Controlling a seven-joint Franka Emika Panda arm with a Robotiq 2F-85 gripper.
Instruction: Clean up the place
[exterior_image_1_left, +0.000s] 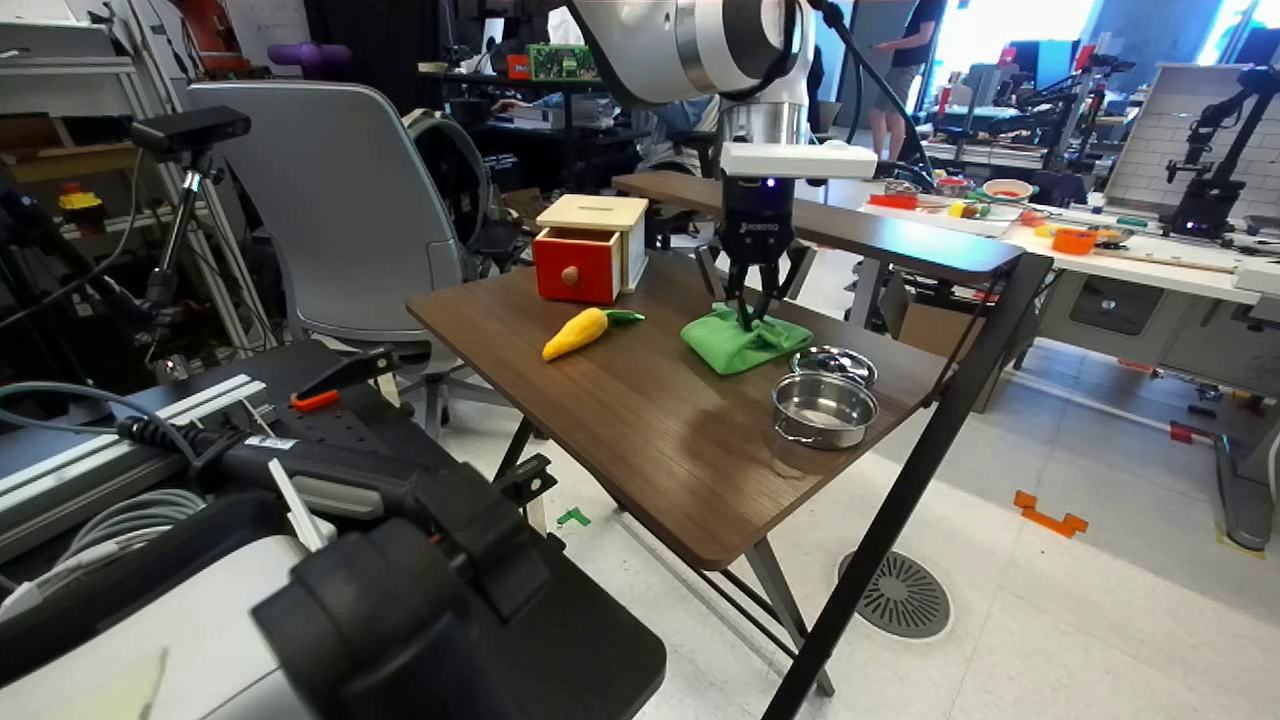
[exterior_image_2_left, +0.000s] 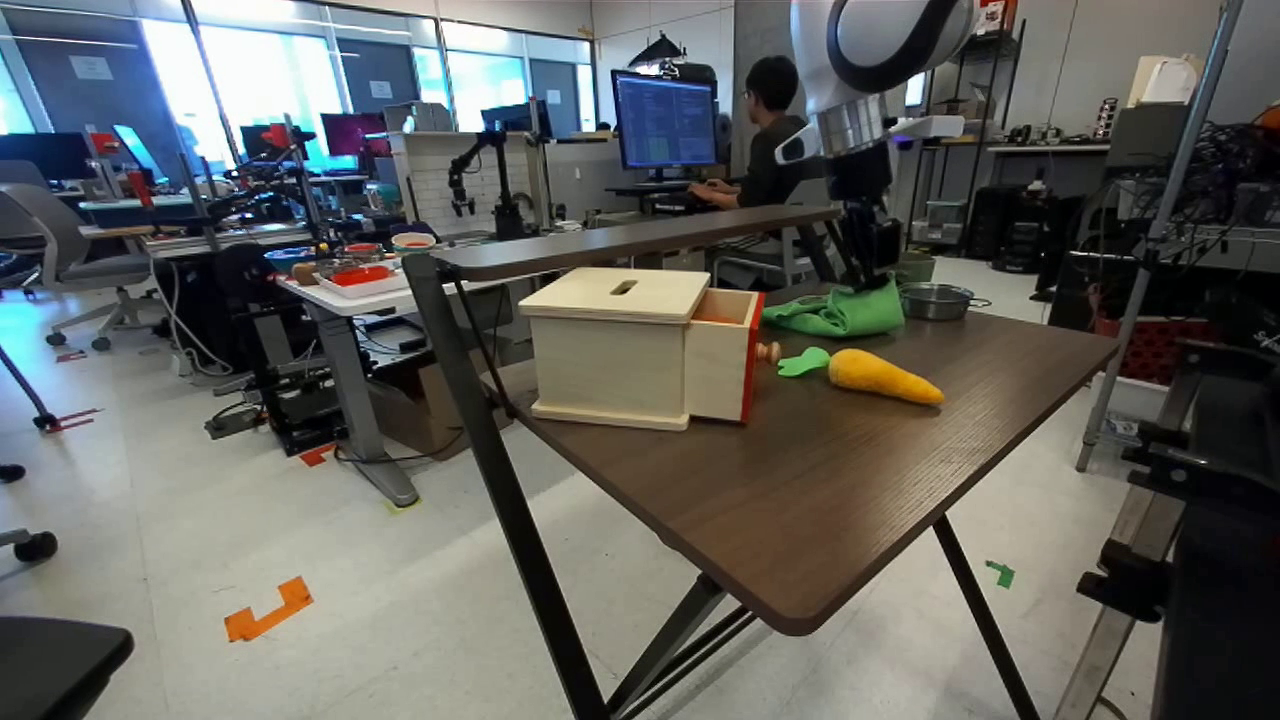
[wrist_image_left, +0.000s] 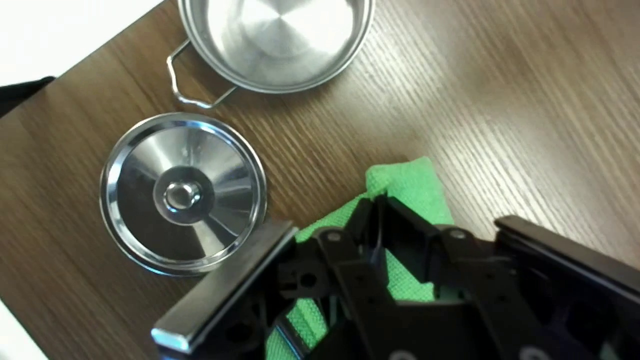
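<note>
The dark brown folding tabletop (exterior_image_1_left: 650, 420) shows in both exterior views (exterior_image_2_left: 800, 510) and fills much of the wrist view (wrist_image_left: 465, 95). A folded green cloth (exterior_image_1_left: 730, 350) lies on it, also in the wrist view (wrist_image_left: 417, 185). My gripper (exterior_image_1_left: 752, 320) points down onto the cloth; its fingertips (wrist_image_left: 378, 199) meet with cloth pinched at them. A steel pot (exterior_image_1_left: 825, 437) and its lid (exterior_image_1_left: 840, 362) stand beside the cloth. A yellow plush vegetable (exterior_image_1_left: 577, 333) with a green top lies before a pale wooden box (exterior_image_2_left: 607, 370) whose red-fronted drawer (exterior_image_1_left: 577, 268) is partly open.
A raised brown shelf (exterior_image_1_left: 830, 220) runs along one side of the tabletop, carried by a black slanted leg (exterior_image_1_left: 900, 490). A grey chair (exterior_image_1_left: 340, 210) stands by the table. A pale workbench (exterior_image_1_left: 1130, 255) with orange parts stands farther off.
</note>
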